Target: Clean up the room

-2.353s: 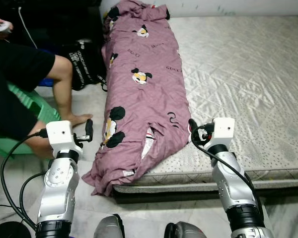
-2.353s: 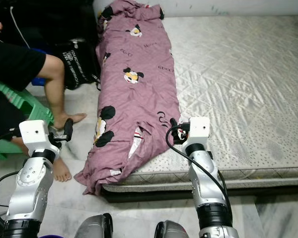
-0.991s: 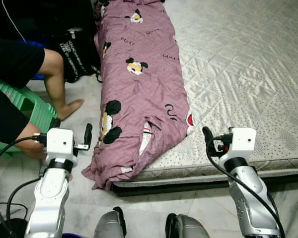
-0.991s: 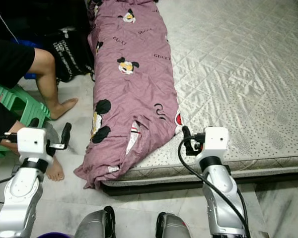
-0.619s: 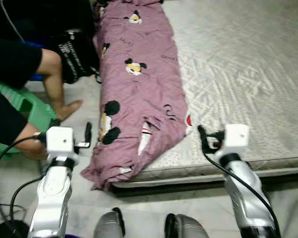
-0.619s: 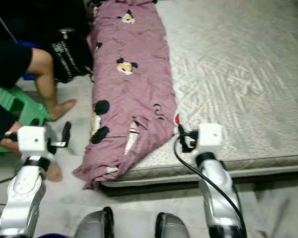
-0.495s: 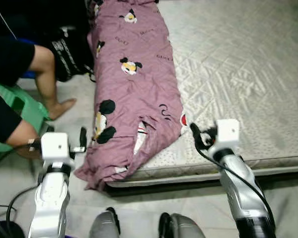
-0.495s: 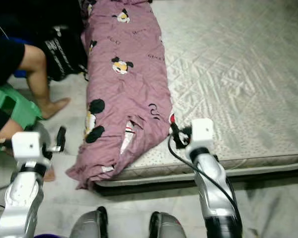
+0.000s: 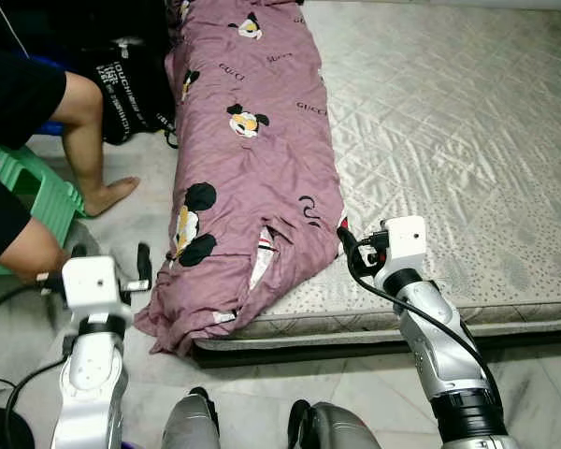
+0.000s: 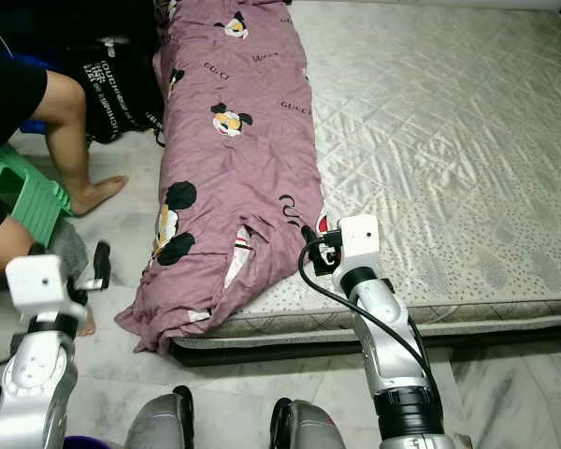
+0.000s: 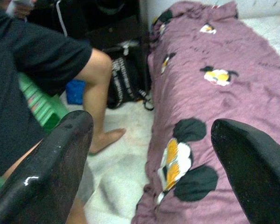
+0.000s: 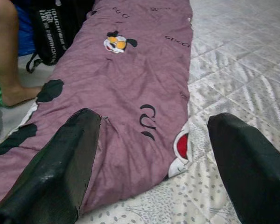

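Observation:
A mauve quilt (image 9: 252,150) with cartoon mouse prints lies lengthwise along the left side of a grey quilted mattress (image 9: 449,122). Its near end droops over the mattress's front left corner toward the floor. My right gripper (image 9: 352,245) is open just above the mattress, right beside the quilt's near right edge with the red patch (image 12: 181,148). My left gripper (image 9: 112,257) is open over the floor, left of the hanging quilt end. Both wrist views look along the quilt (image 11: 214,93) between spread fingers (image 12: 60,163).
A person sits on a green stool (image 9: 47,196) at the left, with a bare leg (image 9: 84,122) and foot on the marble floor. A black backpack (image 9: 126,75) leans beside the mattress at the back left. My own feet (image 9: 192,426) stand close to the mattress front.
The view has shifted as I moved. My right gripper now sits closer to the quilt's near right edge than a second ago; both grippers stay open.

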Robot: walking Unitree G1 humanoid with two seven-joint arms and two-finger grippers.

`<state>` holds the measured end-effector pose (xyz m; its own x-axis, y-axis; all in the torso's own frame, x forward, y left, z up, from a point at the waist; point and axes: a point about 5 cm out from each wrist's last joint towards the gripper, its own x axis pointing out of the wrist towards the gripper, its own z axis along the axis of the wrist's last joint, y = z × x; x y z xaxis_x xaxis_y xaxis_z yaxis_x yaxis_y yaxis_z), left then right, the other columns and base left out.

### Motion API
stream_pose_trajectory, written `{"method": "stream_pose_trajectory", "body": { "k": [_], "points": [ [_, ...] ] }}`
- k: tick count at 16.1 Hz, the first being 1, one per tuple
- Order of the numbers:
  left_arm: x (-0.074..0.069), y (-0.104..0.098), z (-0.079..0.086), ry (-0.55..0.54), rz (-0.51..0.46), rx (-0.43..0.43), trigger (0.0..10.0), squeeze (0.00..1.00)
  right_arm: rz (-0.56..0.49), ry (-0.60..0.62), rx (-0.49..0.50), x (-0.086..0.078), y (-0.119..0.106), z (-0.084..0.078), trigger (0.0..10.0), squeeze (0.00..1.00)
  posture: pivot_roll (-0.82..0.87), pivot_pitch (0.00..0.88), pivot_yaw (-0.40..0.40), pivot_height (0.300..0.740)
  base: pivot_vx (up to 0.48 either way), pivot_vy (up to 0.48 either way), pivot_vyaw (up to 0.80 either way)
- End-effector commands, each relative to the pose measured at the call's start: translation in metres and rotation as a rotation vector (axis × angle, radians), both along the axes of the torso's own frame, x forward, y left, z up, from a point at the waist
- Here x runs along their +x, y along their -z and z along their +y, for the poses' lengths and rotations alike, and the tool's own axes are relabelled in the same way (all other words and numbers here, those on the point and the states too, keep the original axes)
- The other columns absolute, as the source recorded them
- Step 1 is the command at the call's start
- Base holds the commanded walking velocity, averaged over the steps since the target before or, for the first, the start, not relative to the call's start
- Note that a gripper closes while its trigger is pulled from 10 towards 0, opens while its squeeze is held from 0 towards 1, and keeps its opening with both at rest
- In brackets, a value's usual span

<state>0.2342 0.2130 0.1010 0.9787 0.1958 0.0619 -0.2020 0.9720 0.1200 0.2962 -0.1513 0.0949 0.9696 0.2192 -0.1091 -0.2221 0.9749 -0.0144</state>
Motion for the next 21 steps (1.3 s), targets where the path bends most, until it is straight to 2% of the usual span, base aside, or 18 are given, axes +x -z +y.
{"method": "stream_pose_trajectory", "body": {
  "k": [1,5,19,21],
  "points": [
    [0.001,0.005,-0.001,0.014,0.033,0.002,10.0,0.00,-0.002,0.019,-0.003,-0.003,0.002,-0.004,10.0,0.00,0.06,0.194,-0.048,0.740,0.000,0.000,0.00],
    [0.007,0.003,-0.002,0.035,0.031,0.001,10.0,0.00,-0.003,0.041,0.012,-0.004,0.004,-0.006,10.0,0.00,0.05,0.191,-0.031,0.736,0.000,0.000,0.00],
    [0.014,0.001,-0.007,0.055,0.025,-0.007,10.0,0.00,-0.009,0.031,0.026,-0.004,0.006,-0.002,10.0,0.00,0.06,0.185,-0.025,0.601,0.000,0.000,0.00],
    [0.013,0.001,-0.007,0.047,0.026,-0.004,10.0,0.00,-0.007,0.028,0.027,-0.003,0.006,-0.001,10.0,0.00,0.06,0.190,-0.025,0.596,0.000,0.000,0.00]
  ]
}}
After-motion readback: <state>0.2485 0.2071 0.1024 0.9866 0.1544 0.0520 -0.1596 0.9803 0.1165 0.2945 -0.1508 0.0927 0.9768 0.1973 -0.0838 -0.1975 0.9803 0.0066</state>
